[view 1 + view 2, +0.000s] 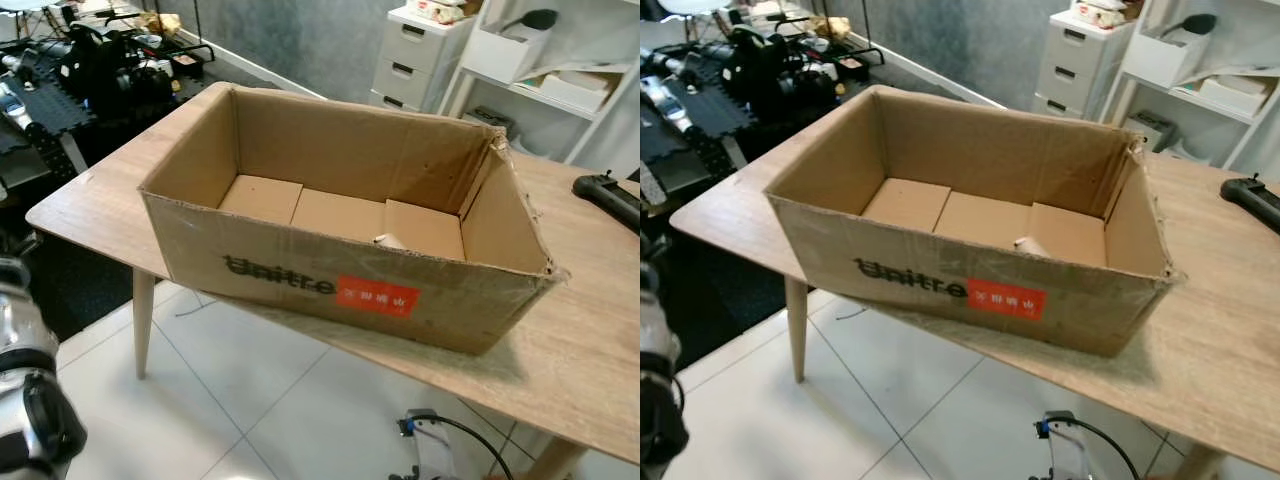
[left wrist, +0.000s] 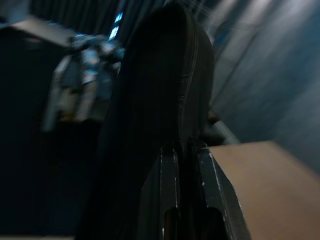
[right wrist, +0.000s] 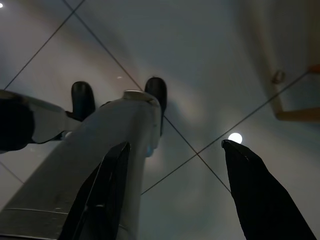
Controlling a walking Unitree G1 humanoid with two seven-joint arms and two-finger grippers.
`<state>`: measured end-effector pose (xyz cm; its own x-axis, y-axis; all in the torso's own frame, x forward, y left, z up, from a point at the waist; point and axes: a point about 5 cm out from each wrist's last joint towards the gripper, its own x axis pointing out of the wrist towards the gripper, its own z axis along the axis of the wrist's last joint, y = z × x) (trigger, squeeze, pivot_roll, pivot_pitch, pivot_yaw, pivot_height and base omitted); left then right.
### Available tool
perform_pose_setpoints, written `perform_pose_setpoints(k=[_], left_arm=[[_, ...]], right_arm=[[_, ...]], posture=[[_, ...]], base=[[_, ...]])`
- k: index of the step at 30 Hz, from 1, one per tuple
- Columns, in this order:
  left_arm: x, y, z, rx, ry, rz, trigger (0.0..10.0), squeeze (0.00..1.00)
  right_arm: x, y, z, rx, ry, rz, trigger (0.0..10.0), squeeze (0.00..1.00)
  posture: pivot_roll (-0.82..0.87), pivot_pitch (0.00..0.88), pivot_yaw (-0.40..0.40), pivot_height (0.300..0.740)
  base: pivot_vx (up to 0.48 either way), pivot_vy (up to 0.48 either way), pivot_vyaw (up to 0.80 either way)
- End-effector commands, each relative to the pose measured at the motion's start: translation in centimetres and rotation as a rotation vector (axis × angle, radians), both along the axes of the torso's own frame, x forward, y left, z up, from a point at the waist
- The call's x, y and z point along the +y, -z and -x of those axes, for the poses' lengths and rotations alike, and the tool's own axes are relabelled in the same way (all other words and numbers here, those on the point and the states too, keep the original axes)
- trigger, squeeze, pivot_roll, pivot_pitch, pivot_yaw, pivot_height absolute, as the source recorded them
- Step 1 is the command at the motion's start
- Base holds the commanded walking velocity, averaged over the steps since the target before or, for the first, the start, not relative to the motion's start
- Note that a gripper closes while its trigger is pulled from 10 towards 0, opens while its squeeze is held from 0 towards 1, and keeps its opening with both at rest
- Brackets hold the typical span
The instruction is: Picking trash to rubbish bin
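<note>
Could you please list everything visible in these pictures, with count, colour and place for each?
Cardboard box: one, brown with black lettering and a red label, open on the table's near edge.
Crumpled scrap: one, pale, inside the box against its near wall.
Table: one, light wood, on a white tiled floor.
Black device: one, on the table's far right.
Drawer unit: one, white, behind the table.
Shelving: one, white, holding white bins, back right.
Black equipment: a cluster, back left.
Cable: one, black, on the floor below the table.
Left arm: silver and black, low left; left end effector fingers together.
Right end effector: black fingers apart, above floor tiles.
</note>
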<state>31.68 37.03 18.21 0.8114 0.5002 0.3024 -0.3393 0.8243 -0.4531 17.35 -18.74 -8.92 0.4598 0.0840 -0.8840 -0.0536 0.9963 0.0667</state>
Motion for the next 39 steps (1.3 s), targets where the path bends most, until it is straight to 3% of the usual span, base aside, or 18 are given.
perform_pose_setpoints(k=[1,3,4,7,11,17,18,19,20,23,28,29,32,35,39], left_arm=[[-0.3,-2.0,-0.4,-0.106,0.037,-0.032,10.0,0.0],[-1.7,-4.2,-1.4,-0.239,0.147,-0.043,10.0,0.0],[-1.7,-4.2,-1.4,-0.239,0.147,-0.043,10.0,0.0],[-4.0,-6.8,-2.2,-0.408,0.318,-0.072,10.0,0.0],[-5.6,-8.0,-2.3,-0.506,0.439,-0.075,10.0,0.0],[-11.8,-10.5,-1.4,-0.697,0.867,-0.15,10.0,0.0],[-11.8,-10.5,-1.4,-0.697,0.867,-0.15,10.0,0.0],[-13.6,-11.2,-0.8,-0.74,0.967,-0.158,10.0,0.0],[-13.6,-11.2,-0.8,-0.74,0.967,-0.158,10.0,0.0],[-16.0,-12.0,0.0,-0.79,1.097,-0.16,10.0,0.0],[-18.8,-12.2,0.6,-0.803,1.243,-0.144,10.0,0.0],[-20.0,-11.7,0.5,-0.762,1.286,-0.161,10.0,0.0],[-20.9,-11.1,0.2,-0.705,1.296,-0.192,10.0,0.0],[-22.9,-9.8,-0.4,-0.599,1.297,-0.226,10.0,0.0],[-24.1,-9.5,-0.7,-0.569,1.286,-0.176,10.0,0.0]], right_arm=[[0.0,0.1,0.2,0.003,0.001,-0.002,10.0,0.0],[0.1,0.1,0.1,-0.001,-0.003,-0.004,10.0,0.0],[0.1,0.1,0.1,-0.001,-0.003,-0.004,10.0,0.0],[0.3,0.0,-0.1,-0.006,-0.008,-0.007,10.0,0.0],[0.3,-0.1,-0.2,-0.009,-0.008,-0.01,10.0,0.0],[0.4,-0.1,-0.2,-0.007,-0.017,-0.01,10.0,0.0],[0.4,-0.1,-0.2,-0.007,-0.017,-0.01,10.0,0.0],[0.3,0.0,-0.1,-0.005,-0.019,-0.009,10.0,0.0],[0.3,0.0,-0.1,-0.005,-0.019,-0.009,10.0,0.0],[0.3,0.1,0.1,0.0,-0.019,-0.008,10.0,0.0],[0.4,0.3,0.6,0.011,-0.016,-0.006,10.0,0.0],[0.4,0.3,0.7,0.012,-0.015,-0.005,10.0,0.0],[0.4,0.4,0.7,0.013,-0.014,-0.004,10.0,0.0],[0.3,0.4,0.9,0.015,-0.011,-0.002,10.0,0.0],[0.3,0.5,1.0,0.017,-0.008,-0.001,10.0,0.0]], posture=[[0.02,0.071,-0.009,0.74],[0.02,0.071,-0.009,0.74],[0.02,0.071,-0.009,0.74],[0.03,0.061,-0.009,0.74],[0.03,0.062,-0.011,0.74],[0.03,0.066,-0.017,0.74],[0.03,0.066,-0.017,0.74],[0.03,0.068,-0.017,0.74],[0.03,0.068,-0.017,0.74],[0.02,0.069,-0.014,0.74],[0.02,0.069,-0.012,0.74],[0.02,0.069,-0.012,0.74],[0.01,0.07,-0.01,0.74],[0.01,0.071,-0.008,0.74],[0.01,0.07,-0.007,0.74]], base=[[0.0,0.0,0.0],[0.0,0.0,0.0],[0.0,0.0,0.0],[0.0,0.0,0.0],[0.0,0.0,0.0],[0.0,0.0,0.0],[0.0,0.0,0.0],[0.0,0.0,0.0],[0.0,0.0,0.0],[0.0,0.0,0.0],[0.0,0.0,0.0],[0.0,0.0,0.0],[0.0,0.0,0.0],[0.0,0.0,0.0],[0.0,0.0,0.0]])
